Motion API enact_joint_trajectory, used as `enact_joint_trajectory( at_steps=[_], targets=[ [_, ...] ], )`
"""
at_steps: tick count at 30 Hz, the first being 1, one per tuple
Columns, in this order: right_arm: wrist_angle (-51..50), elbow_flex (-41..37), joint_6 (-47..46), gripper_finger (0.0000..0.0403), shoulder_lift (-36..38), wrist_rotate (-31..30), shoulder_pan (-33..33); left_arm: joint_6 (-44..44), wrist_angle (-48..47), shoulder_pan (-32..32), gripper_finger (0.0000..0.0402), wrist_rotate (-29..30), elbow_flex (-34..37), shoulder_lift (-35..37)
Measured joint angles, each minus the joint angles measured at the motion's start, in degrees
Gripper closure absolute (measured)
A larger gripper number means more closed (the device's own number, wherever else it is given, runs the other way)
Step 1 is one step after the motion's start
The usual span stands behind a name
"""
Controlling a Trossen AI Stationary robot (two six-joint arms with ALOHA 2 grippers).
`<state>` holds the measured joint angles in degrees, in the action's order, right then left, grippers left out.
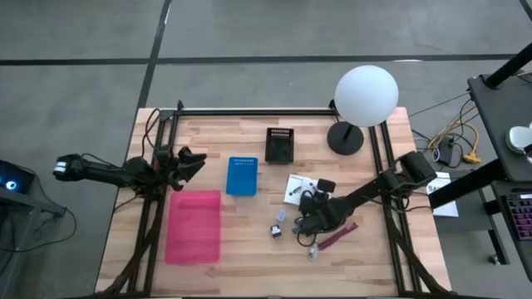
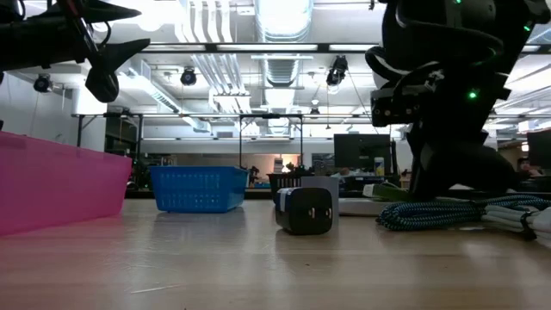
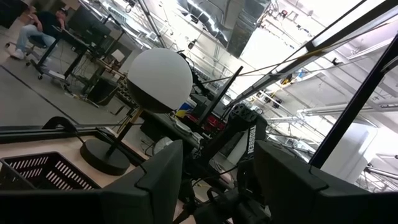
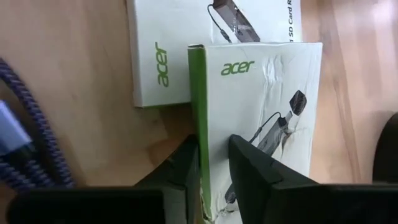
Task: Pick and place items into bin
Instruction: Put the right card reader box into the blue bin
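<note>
Two flat white packets with dark print and green edges lie side by side right of the table's middle (image 1: pixel 296 188). My right gripper (image 4: pixel 208 168) comes down slanting over them and is shut on the nearer packet (image 4: pixel 261 99). The other packet (image 4: pixel 186 43) lies flat on the wood beyond it. A pale-blue piece (image 1: pixel 280 217) and a dark piece (image 1: pixel 276 232) sit left of the gripper, and magenta strips (image 1: pixel 339 235) lie beside it toward the near edge. My left gripper (image 1: pixel 187 164) waits open above the table's left side. My right gripper pinches the nearer packet at its green-edged long side (image 4: pixel 198 149), near the end closest to the wrist. One finger is against the green edge, the other (image 4: pixel 249 168) on the printed white face, which is creased. The fingers slant down from the table's right.
A pink bin (image 1: pixel 194 226) stands at the near left, a blue basket (image 1: pixel 242 176) in the middle and a black basket (image 1: pixel 280 145) behind it. The white ball lamp (image 1: pixel 366 95) stands at the far right. A teal braided cable (image 2: pixel 430 213) lies near the right gripper.
</note>
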<state>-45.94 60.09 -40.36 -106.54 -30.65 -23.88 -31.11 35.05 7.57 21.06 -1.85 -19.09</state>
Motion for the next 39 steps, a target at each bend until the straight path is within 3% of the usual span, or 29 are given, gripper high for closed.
enact_joint_trajectory(
  at_steps=[19, 29, 39],
  targets=[
    [-7.08, 8.78, -1.92, 0.0339, 0.09, 3.34, -0.11, 0.0, 0.0, 0.0, 0.0219, 0.0, 0.0, 0.0],
    [-9.58, 11.29, -5.11, 0.0381, 0.21, 2.71, -0.13, 0.0, 0.0, -0.01, 0.0219, 0.0, 0.0, 0.0],
    [-10.0, 14.07, -5.15, 0.0385, 0.28, 2.64, -0.13, 0.0, 0.0, 0.0, 0.0219, -0.01, 0.0, 0.0]
  ],
)
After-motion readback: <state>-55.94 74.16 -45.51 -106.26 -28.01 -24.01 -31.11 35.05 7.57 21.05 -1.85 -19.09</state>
